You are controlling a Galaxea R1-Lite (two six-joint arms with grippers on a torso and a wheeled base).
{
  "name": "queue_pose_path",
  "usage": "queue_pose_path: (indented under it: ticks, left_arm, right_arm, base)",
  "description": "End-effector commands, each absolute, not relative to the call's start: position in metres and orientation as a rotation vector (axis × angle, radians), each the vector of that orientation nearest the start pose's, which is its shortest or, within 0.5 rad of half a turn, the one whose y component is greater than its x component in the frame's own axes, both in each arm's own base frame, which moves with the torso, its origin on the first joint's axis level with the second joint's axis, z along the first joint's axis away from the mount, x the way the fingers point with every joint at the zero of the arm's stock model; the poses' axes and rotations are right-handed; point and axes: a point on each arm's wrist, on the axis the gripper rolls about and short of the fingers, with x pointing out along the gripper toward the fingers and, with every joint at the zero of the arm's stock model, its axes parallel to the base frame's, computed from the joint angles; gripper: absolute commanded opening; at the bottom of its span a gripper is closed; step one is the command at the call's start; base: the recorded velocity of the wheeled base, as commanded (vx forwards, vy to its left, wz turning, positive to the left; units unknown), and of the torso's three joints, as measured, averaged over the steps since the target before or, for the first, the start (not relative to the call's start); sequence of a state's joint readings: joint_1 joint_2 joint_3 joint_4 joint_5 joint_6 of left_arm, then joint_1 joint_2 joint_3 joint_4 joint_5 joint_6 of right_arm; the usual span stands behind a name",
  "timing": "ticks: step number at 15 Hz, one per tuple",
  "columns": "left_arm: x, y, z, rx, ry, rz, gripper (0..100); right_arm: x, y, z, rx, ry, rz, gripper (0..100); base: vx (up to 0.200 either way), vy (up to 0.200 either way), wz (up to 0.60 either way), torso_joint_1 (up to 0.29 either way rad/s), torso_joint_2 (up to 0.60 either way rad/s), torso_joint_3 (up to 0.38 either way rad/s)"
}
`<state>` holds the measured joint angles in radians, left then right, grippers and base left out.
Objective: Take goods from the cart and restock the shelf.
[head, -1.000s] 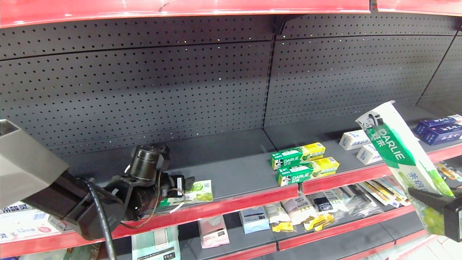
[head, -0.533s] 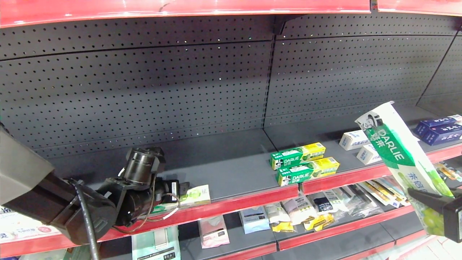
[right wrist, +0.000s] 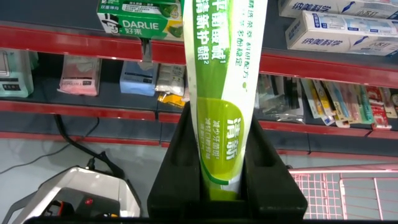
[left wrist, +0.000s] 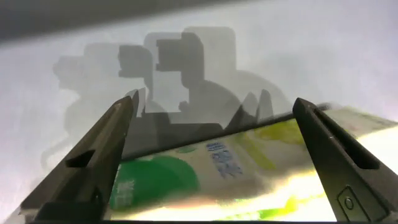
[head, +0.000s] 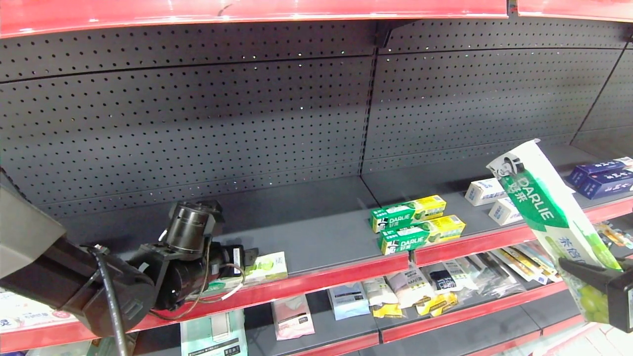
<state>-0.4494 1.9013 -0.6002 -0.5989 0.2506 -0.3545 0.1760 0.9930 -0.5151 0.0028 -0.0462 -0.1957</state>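
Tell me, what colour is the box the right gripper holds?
The box is white and green, clearest in the head view.

Green-and-yellow toothpaste boxes [head: 408, 213]: two, side by side. Pale green toothpaste boxes: two, lying box [head: 267, 264] and held box [head: 536, 200]. White boxes [head: 483, 191]: at least three. Blue boxes [head: 604, 184]: two. Boxes in all: at least nine, at least eight lying on shelf [head: 316, 232], one off it. Grippers: two, left gripper [left wrist: 214, 109], right gripper [right wrist: 221, 124]. Flat packets [head: 348, 299] on lower shelf [head: 445, 321]: more than six, overlapping, exact number unclear.
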Motion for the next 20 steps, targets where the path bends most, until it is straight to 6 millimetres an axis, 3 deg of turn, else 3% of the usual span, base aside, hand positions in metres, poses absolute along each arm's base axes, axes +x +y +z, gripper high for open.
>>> queue_pose_path:
  ticks: [1,6,12,16,20]
  left_arm:
    - [0.274,-0.126,0.077,-0.115,0.648,-0.077,100]
    - [0.268,-0.126,0.083,-0.123,0.639,-0.086,100]
    - [0.248,-0.117,0.117,-0.158,0.528,-0.096,100]
    - [0.201,-0.08,0.139,-0.155,0.446,-0.073,100]
    - [0.129,-0.043,0.163,-0.134,0.382,-0.089,100]
  right_arm:
    - [0.115,0.019,0.191,-0.246,0.464,0.174,0]
    - [0.117,0.02,0.19,-0.249,0.471,0.179,0]
    - [0.128,0.023,0.186,-0.251,0.508,0.21,0]
    - [0.139,0.027,0.182,-0.255,0.542,0.286,0]
    - [0.143,0.028,0.18,-0.341,0.545,0.323,0]
  base:
    - [0.0,0.0,0.0,0.0,0.0,0.0]
    - [0.0,0.0,0.0,0.0,0.0,0.0]
    - [0.0,0.0,0.0,0.0,0.0,0.0]
    - [0.0,0.0,0.0,0.0,0.0,0.0]
    - [0.0,0.0,0.0,0.0,0.0,0.0]
